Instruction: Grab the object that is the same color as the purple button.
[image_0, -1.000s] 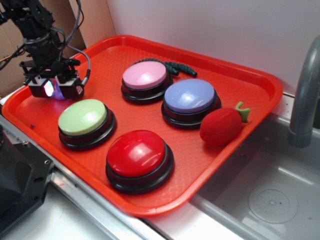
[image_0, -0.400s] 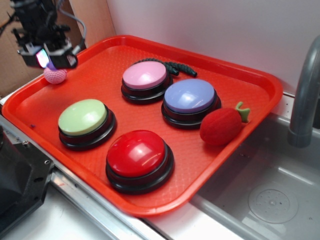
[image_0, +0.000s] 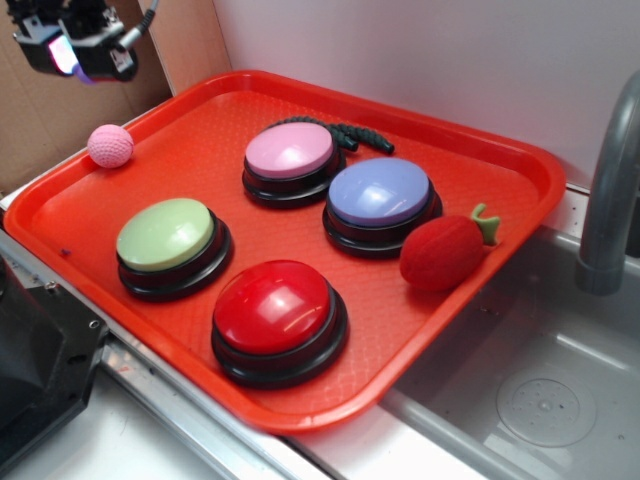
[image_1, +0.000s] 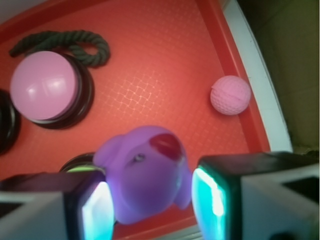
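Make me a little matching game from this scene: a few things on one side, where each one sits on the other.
Things:
1. purple duck
2. pink ball
3. dark rope
4. red strawberry toy

Places:
A. behind the pink button
B. at the tray's left rim
C. between the gripper's fingers
D. right of the purple button

Pairs: 1-C, 2-B, 3-A, 4-D

The purple duck figurine is smooth plastic with a red bill, held up in the air above the tray's edge, a lit pad pressing on each flank. The purple button, lavender dome on a black base, sits on the tray at 3 o'clock of centre
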